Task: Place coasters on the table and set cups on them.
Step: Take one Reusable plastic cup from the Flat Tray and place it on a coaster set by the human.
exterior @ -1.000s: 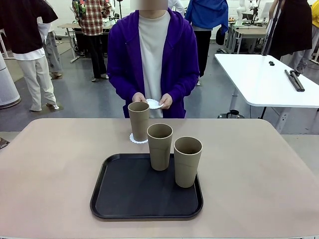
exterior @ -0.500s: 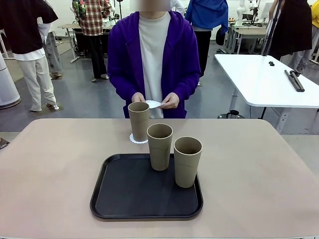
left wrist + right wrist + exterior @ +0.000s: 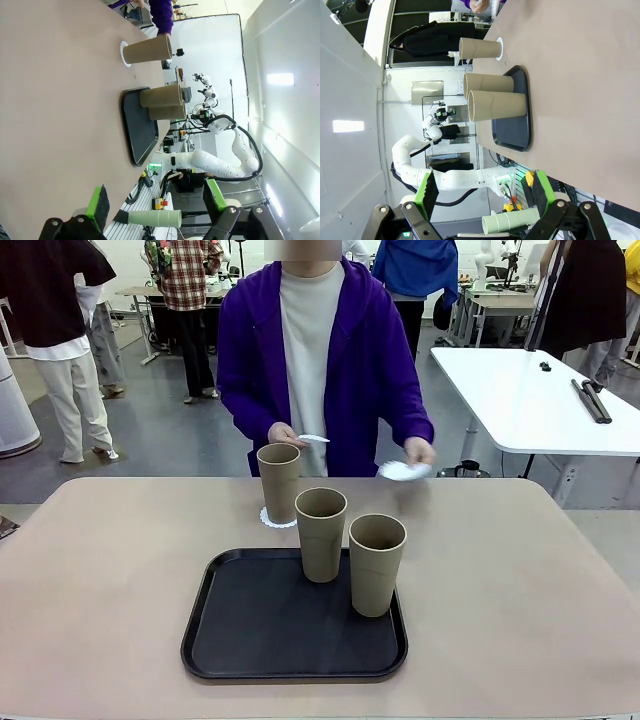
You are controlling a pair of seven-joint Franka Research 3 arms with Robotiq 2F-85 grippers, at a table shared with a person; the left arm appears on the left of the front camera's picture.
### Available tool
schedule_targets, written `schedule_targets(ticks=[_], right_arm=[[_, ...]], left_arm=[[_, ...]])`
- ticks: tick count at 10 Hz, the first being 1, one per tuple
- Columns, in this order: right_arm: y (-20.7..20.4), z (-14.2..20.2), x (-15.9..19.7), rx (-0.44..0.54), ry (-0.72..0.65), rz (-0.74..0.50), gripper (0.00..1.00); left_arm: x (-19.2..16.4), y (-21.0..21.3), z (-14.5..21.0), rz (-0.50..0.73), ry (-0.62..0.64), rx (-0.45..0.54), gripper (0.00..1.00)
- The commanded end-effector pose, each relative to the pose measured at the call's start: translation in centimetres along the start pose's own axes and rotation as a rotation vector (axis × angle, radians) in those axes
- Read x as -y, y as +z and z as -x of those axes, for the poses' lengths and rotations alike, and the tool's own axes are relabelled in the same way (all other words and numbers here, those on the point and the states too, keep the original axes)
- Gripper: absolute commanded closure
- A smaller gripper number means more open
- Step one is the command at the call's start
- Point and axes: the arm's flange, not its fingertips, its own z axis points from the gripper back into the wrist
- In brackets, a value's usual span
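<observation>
Table [image 3: 100, 570]; tray [image 3: 250, 625] holds two cups [image 3: 321, 535]

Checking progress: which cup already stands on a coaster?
The farthest cup, on a white coaster on the table; the other two stand in the black tray.

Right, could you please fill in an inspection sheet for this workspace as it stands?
Surface: table, beige top, carrying a black tray.
Job's things: far cup on first coaster beyond the tray; middle cup and near cup on the tray; person's left hand holds second coaster near the table's far edge, right hand holds third coaster.
Clutter: nothing seen.
Grippers: left gripper open; right gripper open.
Cables: nothing seen on the table.
Surroundings: white table, bystanders behind.
</observation>
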Motion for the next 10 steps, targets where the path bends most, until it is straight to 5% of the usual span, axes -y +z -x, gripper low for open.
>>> schedule_targets(ticks=[1,10], right_arm=[[0.00,0.00,-0.13,0.001,0.007,-0.012,0.00],[0.00,0.00,-0.13,0.001,0.007,-0.012,0.00]], left_arm=[[0.13,0.15,0.05,-0.001,0.004,0.002,0.00],[0.13,0.15,0.05,-0.001,0.004,0.002,0.00]])
